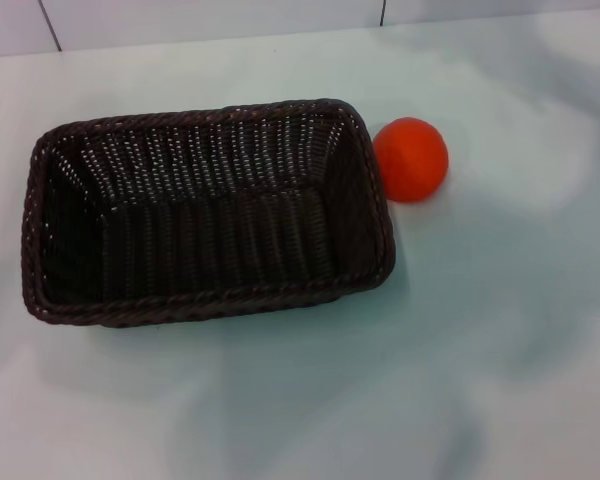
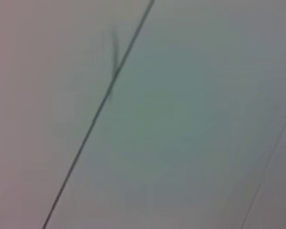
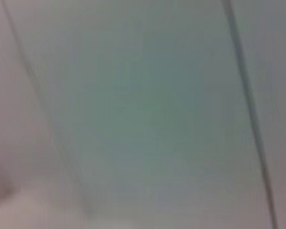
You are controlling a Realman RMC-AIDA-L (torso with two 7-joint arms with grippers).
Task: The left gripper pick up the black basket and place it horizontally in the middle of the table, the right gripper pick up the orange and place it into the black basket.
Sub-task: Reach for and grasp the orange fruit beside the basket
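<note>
Lying lengthwise across the left and centre of the head view, the black basket (image 1: 205, 212) rests flat on the table (image 1: 480, 350), its long sides running roughly left to right with a slight tilt, the right end a little higher in the frame. Its braided rim is whole all the way round, and the sloping woven walls lead down to a dark floor with nothing on it. The orange (image 1: 411, 159) sits outside the basket, on the tabletop at the upper right corner of the rim, just beside it and possibly touching the weave; which of the two cannot be told.

Neither the left gripper nor the right gripper shows in the head view, and no arm reaches into that frame. Each wrist view shows only a pale blurred surface crossed by thin dark slanting lines, with no fingers in sight, so how wide either pair of jaws stands cannot be told.

Soft grey shadows lie across the glossy, pale greenish-white tabletop at the lower centre and upper right. Along the top edge of the frame runs a light wall with two dark seams.
</note>
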